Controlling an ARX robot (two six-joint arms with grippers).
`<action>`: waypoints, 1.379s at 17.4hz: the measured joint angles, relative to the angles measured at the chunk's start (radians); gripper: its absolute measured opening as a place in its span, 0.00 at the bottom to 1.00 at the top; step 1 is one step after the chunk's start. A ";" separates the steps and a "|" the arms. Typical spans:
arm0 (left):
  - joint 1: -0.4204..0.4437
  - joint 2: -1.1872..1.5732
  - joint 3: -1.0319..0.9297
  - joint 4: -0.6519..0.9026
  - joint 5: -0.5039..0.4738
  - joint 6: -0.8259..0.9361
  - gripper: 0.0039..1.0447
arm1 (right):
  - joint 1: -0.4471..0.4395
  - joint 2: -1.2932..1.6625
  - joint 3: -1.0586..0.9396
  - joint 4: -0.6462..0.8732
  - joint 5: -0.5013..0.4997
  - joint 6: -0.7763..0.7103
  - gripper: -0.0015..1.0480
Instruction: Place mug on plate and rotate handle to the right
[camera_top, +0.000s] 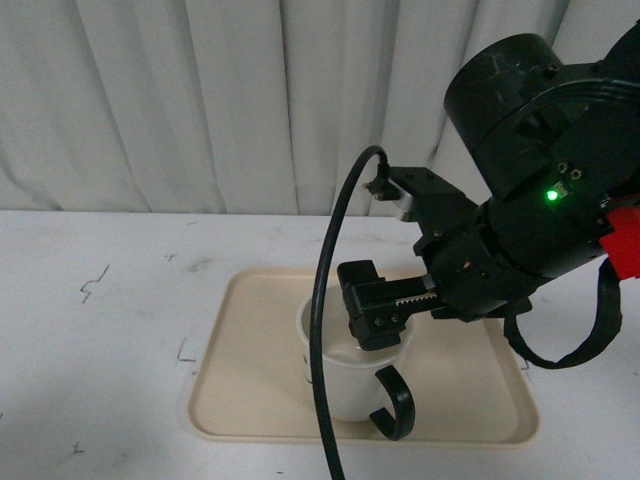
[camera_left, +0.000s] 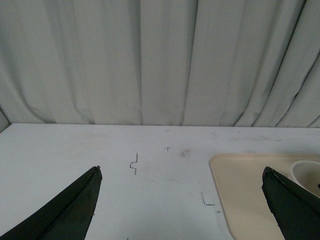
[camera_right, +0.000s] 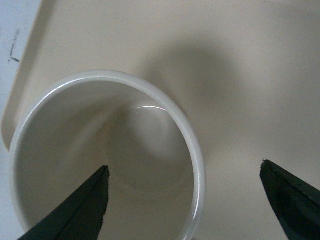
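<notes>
The white mug (camera_top: 335, 375) stands upright on the beige plate (camera_top: 250, 365). Its black handle (camera_top: 395, 405) points toward the front right. Only the edge of the smiley face shows. My right gripper (camera_top: 378, 330) hovers just above the mug's rim, open. In the right wrist view the gripper (camera_right: 184, 167) straddles the rim (camera_right: 115, 75): one finger is over the mug's inside, the other over the plate (camera_right: 240, 75). My left gripper (camera_left: 180, 172) is open and empty over the bare table, left of the plate (camera_left: 245, 190). The mug's rim (camera_left: 305, 172) shows at that view's edge.
The white table (camera_top: 110, 330) has small black pen marks (camera_top: 93, 285) left of the plate. A grey curtain (camera_top: 200, 100) hangs behind the table. The right arm's black cable (camera_top: 322, 330) loops down in front of the mug.
</notes>
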 joint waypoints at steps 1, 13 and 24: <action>0.000 0.000 0.000 0.000 0.000 0.000 0.94 | 0.006 0.010 0.001 0.005 0.013 0.010 0.82; 0.000 0.000 0.000 0.000 0.000 0.000 0.94 | -0.077 0.030 0.283 -0.327 0.025 -0.646 0.03; 0.000 0.000 0.000 0.000 0.000 0.000 0.94 | 0.011 0.188 0.428 -0.474 -0.032 -1.006 0.03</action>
